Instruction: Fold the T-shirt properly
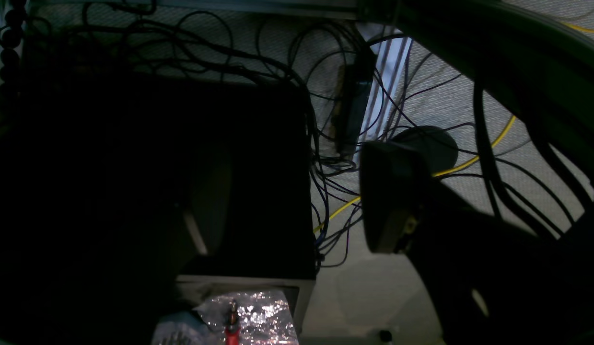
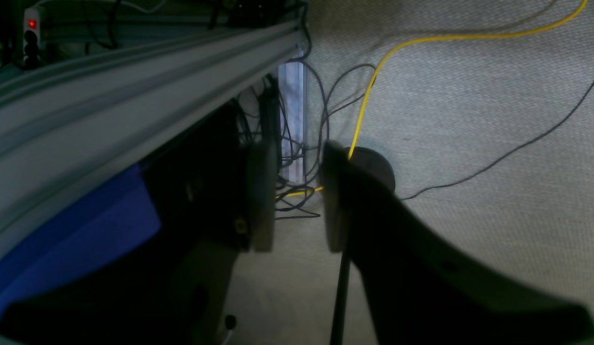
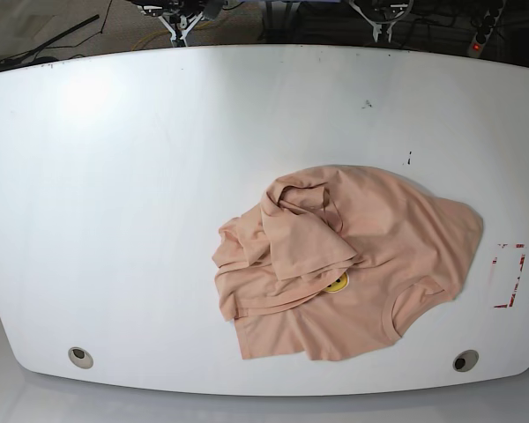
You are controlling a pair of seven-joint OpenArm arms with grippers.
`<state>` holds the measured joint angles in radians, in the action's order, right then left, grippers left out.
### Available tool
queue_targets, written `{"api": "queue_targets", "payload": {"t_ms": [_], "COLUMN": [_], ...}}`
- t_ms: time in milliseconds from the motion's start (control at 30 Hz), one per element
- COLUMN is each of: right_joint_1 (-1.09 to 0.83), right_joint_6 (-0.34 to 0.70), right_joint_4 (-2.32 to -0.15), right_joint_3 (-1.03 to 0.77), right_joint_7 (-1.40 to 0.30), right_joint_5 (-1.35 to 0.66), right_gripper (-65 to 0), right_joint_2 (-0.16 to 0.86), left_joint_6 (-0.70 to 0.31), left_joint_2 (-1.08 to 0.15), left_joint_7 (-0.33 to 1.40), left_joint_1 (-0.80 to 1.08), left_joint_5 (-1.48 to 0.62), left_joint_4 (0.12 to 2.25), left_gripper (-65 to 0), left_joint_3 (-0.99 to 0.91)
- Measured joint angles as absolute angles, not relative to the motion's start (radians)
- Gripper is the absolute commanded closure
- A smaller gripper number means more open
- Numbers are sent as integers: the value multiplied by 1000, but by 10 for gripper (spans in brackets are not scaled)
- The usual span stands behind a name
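Hands (image 2: 297, 201) over cables (image 2: 297, 143), carpet (image 2: 469, 120)

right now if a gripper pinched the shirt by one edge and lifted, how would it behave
The shirt would probably go floppy: it lies crumpled in soft overlapping folds, so a pinched edge would likely lift first and the rest trail and drape. It looks thin and light. Pushed across the smooth white table, it would likely bunch up rather than slide as one piece.
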<state>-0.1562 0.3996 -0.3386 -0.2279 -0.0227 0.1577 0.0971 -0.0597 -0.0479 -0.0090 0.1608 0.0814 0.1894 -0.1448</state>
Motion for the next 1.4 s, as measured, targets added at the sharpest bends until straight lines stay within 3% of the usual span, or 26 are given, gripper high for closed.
{"api": "queue_targets", "payload": {"t_ms": [733,1100,1400], "right_joint_1": [-201,-354,-582], "right_joint_6": [396,397,410], "right_joint_4": [-391,-614,-1028], "right_joint_3": [-227,-230,-228], "right_joint_7": [15,-6,-152], "right_joint_5": [159,155,160], "right_gripper": [-152,-152,-152], "right_joint_2": [84,79,17], "left_joint_6": [-56,-57,-59], "left_joint_2": [-45,-25,-28], "left_joint_7": [-71,-71,-69], "left_joint_1": [194,393,641], "left_joint_5": [78,75,77], "left_joint_4": [225,537,894], "left_gripper": [-383,-381,-381], "left_joint_3": [-146,-145,-145]}}
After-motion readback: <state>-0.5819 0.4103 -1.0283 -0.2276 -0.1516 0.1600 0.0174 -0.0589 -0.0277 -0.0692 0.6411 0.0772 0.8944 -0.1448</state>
